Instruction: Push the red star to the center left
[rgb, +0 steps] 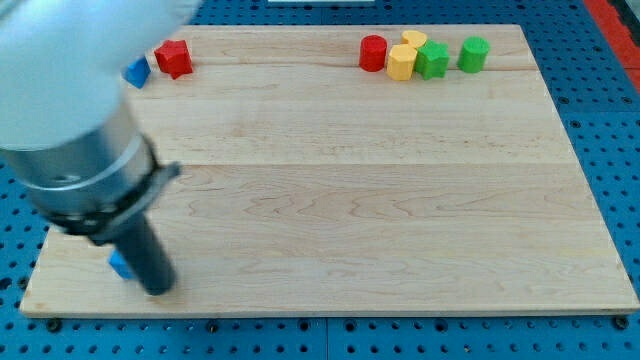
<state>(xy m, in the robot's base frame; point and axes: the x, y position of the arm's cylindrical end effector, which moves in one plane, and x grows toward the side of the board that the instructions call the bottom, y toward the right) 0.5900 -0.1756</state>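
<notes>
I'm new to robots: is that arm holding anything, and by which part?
Nothing is held. My tip only pushes; it sits beside a blue block, far from the red star.

A pale wooden board (340, 190) lies on a blue perforated table (610, 120). At the board's top left corner a red star block (174, 58) sits just right of a blue block (137, 72), partly hidden behind the arm. Along the top edge, right of centre, stand a red cylinder (373, 53), a yellow hexagonal block (401, 62) with another yellow block (414, 40) behind it, a green star block (433, 60) and a green cylinder (473, 54). Near the bottom left corner, the rod's tip (157, 290) stands just right of a second blue block (120, 264).
</notes>
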